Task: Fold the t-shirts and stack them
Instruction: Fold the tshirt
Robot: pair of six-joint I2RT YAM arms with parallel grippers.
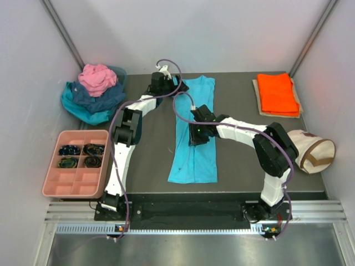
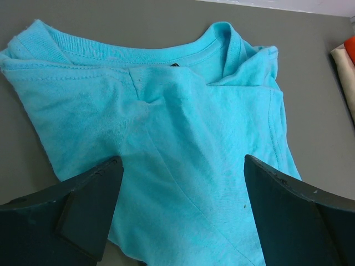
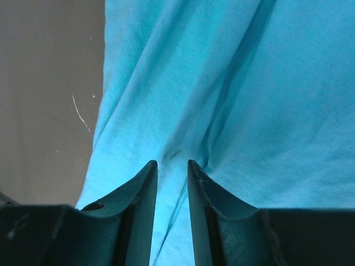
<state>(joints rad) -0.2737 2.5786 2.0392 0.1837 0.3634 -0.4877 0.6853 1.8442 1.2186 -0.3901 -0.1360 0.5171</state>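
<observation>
Top view: a turquoise t-shirt (image 1: 194, 160) lies at the centre of a dark table (image 1: 150, 144), folded lengthwise into a long strip running from 12 to 6 o'clock, collar at 12. The left arm (image 1: 125, 133) reaches to the collar end. The right arm (image 1: 244, 133) comes in from 4 o'clock, its tip down on the middle of the strip. At 2 o'clock an orange t-shirt (image 1: 277, 94) lies folded flat. At 10 o'clock sits a loose heap: a pink t-shirt (image 1: 97, 77) on top, a navy t-shirt (image 1: 102, 97) under it, a teal t-shirt (image 1: 83, 111) at the bottom. At 8 o'clock a pink tray (image 1: 77, 185) holds four dark rolled items (image 1: 83, 155) in its far compartments. At 4 o'clock lies a cream bag (image 1: 313, 152) with a brown strap.

Left wrist view: the left claw (image 2: 182, 160) stands wide, nothing in it, above the turquoise shirt's collar end. A small dark label (image 2: 175, 65) shows inside the neckband at 12 o'clock, too small to read.

Right wrist view: the right claw (image 3: 172, 166) is narrow, its two dark fingers nearly together. Creases in the turquoise cloth run in toward the fingertips, but no cloth is pinched there yet. Bare table shows at 9 o'clock.
</observation>
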